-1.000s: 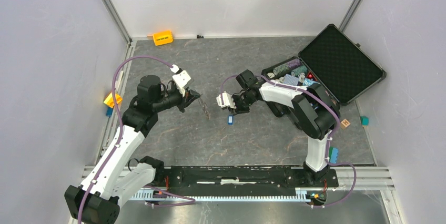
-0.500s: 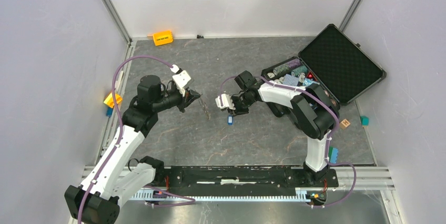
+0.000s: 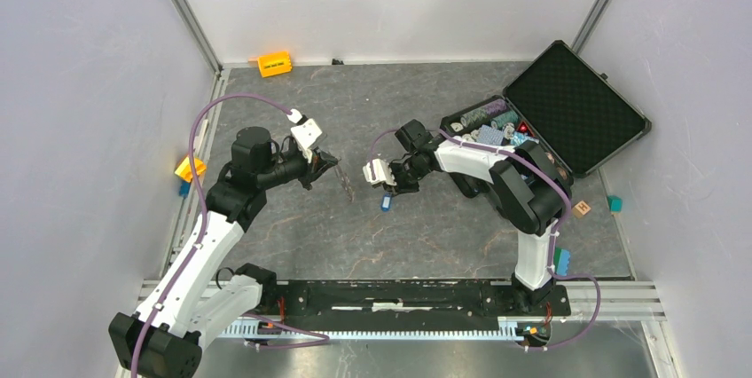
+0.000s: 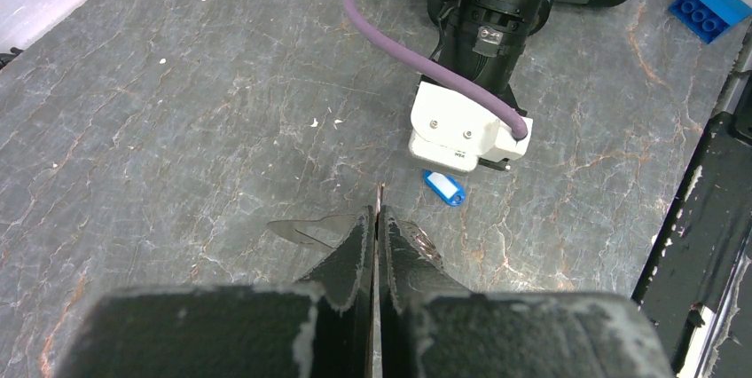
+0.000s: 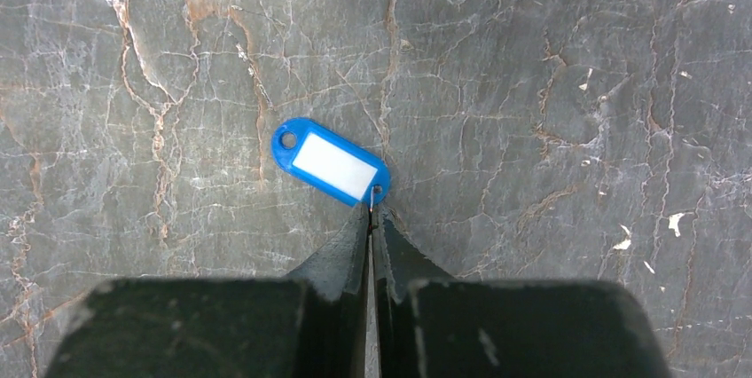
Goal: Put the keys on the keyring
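The left arm climbs from its base at the near left corner, bends at the elbow and reaches to the right, its forearm about level above the worktop [image 3: 426,245]. The left pincer [image 4: 377,218] is closed on a key [image 3: 347,185], which juts from the fingertips as a thin metal sliver, seen edge-on from the wrist, and stands clear of the stone surface.

The right arm rises from its base at the near right, folds over and stretches left past the black case [image 3: 567,107]. Its wrist is tipped so that the right pincer [image 5: 372,214] points down at the worktop. Those jaws are pressed together on the keyring [image 5: 376,191], a fine wire loop at one end of the blue tag [image 5: 330,163]. The tag lies flat, near the middle of the worktop, just right of the hanging key.

By count: two arms, two pincers, one key in view, one keyring, one blue tag, one open case, one orange block [image 3: 274,63] at the far wall, and one wooden cube [image 3: 582,209].
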